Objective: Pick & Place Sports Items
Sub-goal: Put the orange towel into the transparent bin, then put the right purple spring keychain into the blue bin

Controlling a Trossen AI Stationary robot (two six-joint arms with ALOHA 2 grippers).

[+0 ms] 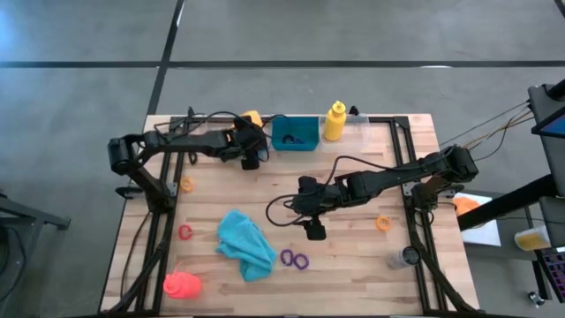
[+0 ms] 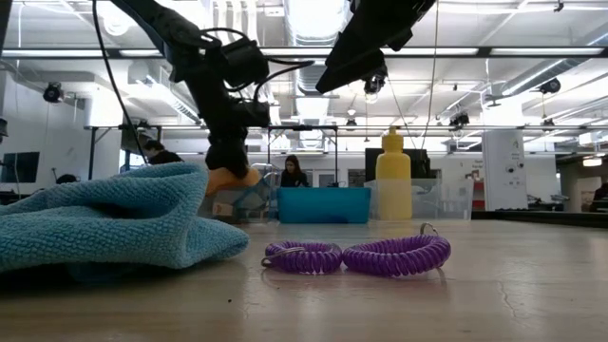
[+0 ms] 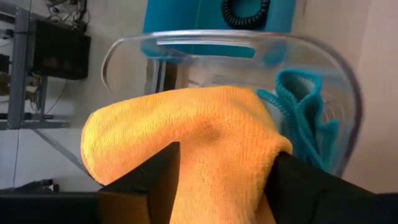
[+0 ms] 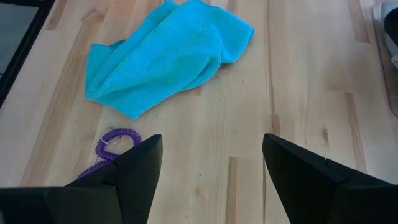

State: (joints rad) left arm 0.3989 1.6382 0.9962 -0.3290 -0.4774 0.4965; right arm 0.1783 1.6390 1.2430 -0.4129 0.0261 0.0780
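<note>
Nowhere readable writing: yellow bottle (image 2: 393,174) plain, teal bin (image 2: 324,204) unmarked.

Overhead, table-level and wrist views share the table (image 1: 353,265)

Grey concrete floor (image 1: 353,31), bright ceiling lights (image 2: 313,19)

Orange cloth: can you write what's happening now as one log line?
left gripper: orange cloth between fingers, over clear tray | right gripper: open, above table
</note>
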